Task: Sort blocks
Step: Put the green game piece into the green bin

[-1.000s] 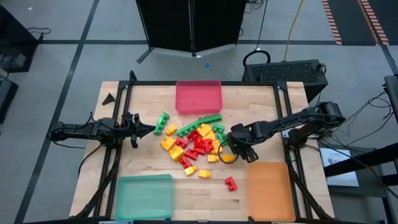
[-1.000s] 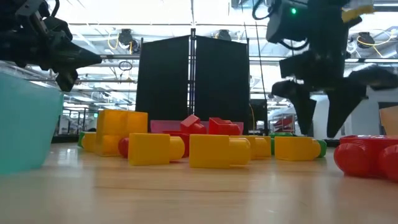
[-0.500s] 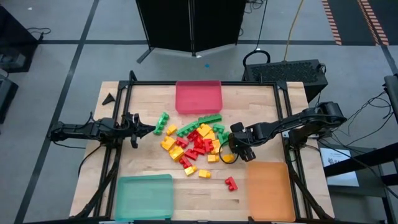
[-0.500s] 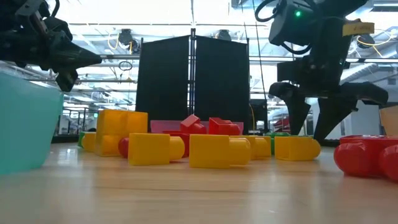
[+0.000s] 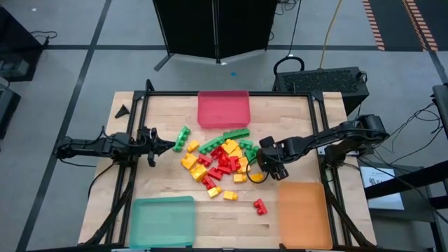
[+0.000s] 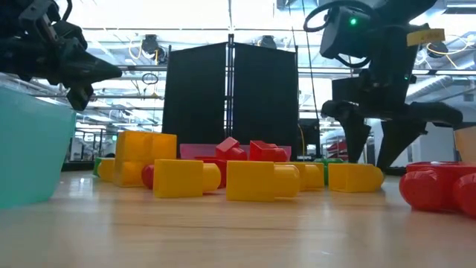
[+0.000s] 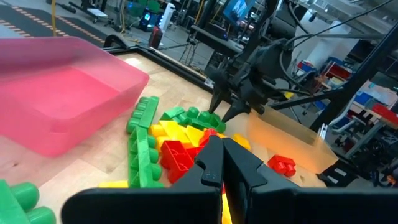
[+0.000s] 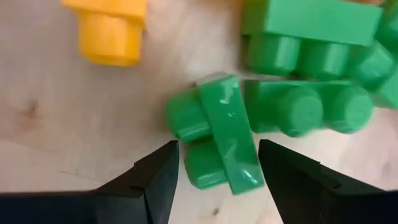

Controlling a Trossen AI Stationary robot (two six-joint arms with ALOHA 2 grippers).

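Blocks (image 5: pixel 220 162): red, green, yellow studded bricks heaped mid-table, jumbled, some on their sides. Green block (image 5: pixel 183 133) apart on the left edge of the heap. Red block (image 5: pixel 260 206) alone, near side.

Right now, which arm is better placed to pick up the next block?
The right. Its gripper hangs over the pile's right edge, jaws open astride a small green block. The left gripper waits shut at the table's left side, short of the pile.

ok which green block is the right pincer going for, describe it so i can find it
Start at the orange tray and go to the block pile's edge nearest it, where the open right pincer hovers. Between its fingers lies a small green block, tipped on its side, beside longer green blocks that lie flat.
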